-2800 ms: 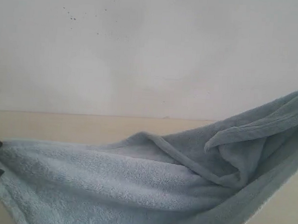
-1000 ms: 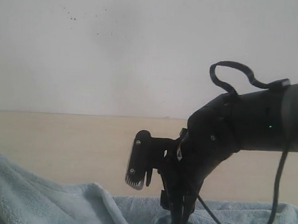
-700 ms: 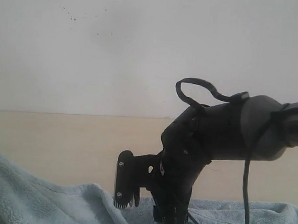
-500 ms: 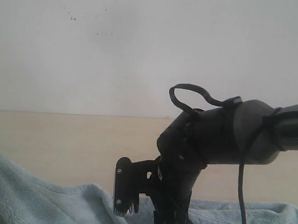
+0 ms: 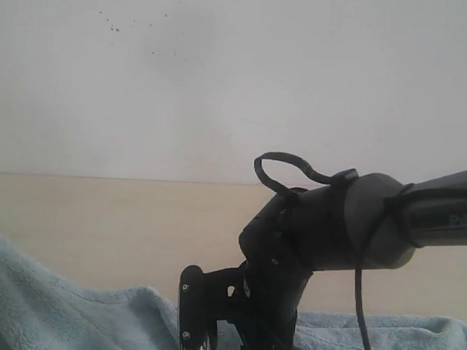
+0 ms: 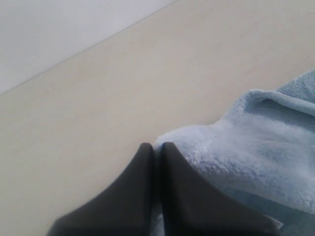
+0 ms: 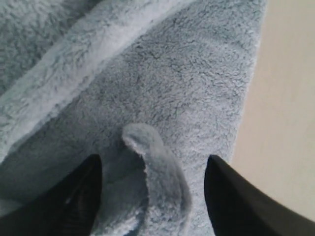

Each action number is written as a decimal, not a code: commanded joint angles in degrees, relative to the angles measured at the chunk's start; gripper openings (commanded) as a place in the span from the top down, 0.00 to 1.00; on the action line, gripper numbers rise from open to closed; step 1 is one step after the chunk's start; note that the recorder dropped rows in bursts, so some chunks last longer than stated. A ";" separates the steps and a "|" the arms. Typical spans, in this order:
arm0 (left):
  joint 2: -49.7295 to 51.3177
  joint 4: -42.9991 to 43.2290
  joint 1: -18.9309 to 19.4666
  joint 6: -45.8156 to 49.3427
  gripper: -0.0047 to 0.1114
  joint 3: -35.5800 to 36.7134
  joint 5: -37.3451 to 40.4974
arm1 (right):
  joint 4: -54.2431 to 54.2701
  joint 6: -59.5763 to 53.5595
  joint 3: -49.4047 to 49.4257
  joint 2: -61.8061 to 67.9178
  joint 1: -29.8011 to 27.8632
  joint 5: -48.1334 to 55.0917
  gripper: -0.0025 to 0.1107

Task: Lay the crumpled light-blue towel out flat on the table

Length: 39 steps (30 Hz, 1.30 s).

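The light-blue towel (image 5: 46,310) lies low and rumpled along the near side of the beige table (image 5: 98,223). My left gripper (image 6: 154,146) is shut on a corner of the towel (image 6: 256,147), with a sliver of cloth showing between its fingers; it is out of the exterior view. My right gripper (image 7: 152,160) points down over the towel (image 7: 182,83), open. A raised fold of cloth (image 7: 160,167) stands between its two fingers without being pinched. In the exterior view one toothed finger (image 5: 194,318) of the right gripper hangs just above the towel.
A white wall (image 5: 223,80) rises behind the table's far edge. The thick black right arm (image 5: 348,228) with its looped cable crosses from the right to the middle. Bare table (image 7: 290,123) lies beside the towel's edge, and more bare table (image 6: 98,98) lies beyond the left gripper.
The towel, earlier held stretched up off the table, now lies low. Over the last second my right arm has moved left and lower onto the towel.
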 commanded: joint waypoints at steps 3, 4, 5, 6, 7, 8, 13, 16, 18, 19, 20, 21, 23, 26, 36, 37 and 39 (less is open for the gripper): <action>0.05 -0.52 -0.03 0.07 0.93 0.26 -0.95 | 0.13 -0.94 -0.34 0.97 0.12 -2.26 0.51; 0.05 -0.52 -0.03 0.07 0.93 0.26 -0.95 | 0.13 -0.94 -0.34 0.97 0.12 -2.80 0.55; 0.05 -0.52 -0.03 0.07 0.93 0.26 -0.95 | 0.13 -0.94 -0.34 0.97 0.12 -3.24 0.61; 0.05 -0.52 -0.03 0.07 0.93 0.26 -0.95 | 0.13 -0.94 -0.34 0.97 0.12 -3.66 0.67; 0.05 -0.52 -0.03 0.07 0.93 0.26 -0.95 | 0.13 -0.84 -0.34 0.97 0.12 -4.30 0.74; 0.05 -0.52 -0.03 0.07 0.93 0.26 -0.95 | 0.13 -0.28 -0.34 0.97 0.12 -4.82 0.82; 0.05 -0.52 -0.03 0.07 0.93 0.26 -0.95 | -3.60 7.60 -0.34 0.97 0.12 -6.04 0.97; 0.05 -0.52 -0.03 0.07 0.93 0.26 -0.85 | -9.90 17.12 -0.34 0.73 0.12 -6.10 0.97; 0.05 -0.52 -0.03 0.07 0.93 0.26 -0.85 | -16.10 25.78 -0.34 0.04 0.12 -5.07 0.97; 0.05 -0.52 -0.03 0.07 0.93 0.26 -0.63 | -19.26 29.18 -0.34 -0.61 -0.02 -4.37 0.97; 0.05 -0.52 -0.03 0.07 0.93 0.26 -0.63 | -22.08 33.17 -0.34 -1.41 -0.18 -3.28 0.97; 0.05 -0.52 -0.03 0.07 0.93 0.26 -0.48 | -24.13 36.76 -0.34 -2.48 -0.66 -2.40 0.97; 0.05 -0.41 -0.03 0.54 0.93 0.26 0.11 | -25.97 41.45 -0.34 -5.42 -2.63 -1.27 0.97; 0.05 -0.41 -0.03 0.86 0.93 0.26 1.46 | -25.97 45.94 -0.34 -11.33 -7.49 -0.67 0.97; -1.53 -0.41 -0.03 0.86 0.93 0.26 5.21 | -20.63 48.32 -0.34 -34.73 -28.00 0.48 0.97; -2.07 -0.41 -0.03 0.86 0.93 0.26 5.56 | -19.87 47.60 -0.34 -36.59 -29.71 1.04 0.97; -3.37 -0.41 -0.03 0.86 0.93 0.15 6.43 | -18.74 47.15 -0.34 -39.69 -32.32 1.84 0.97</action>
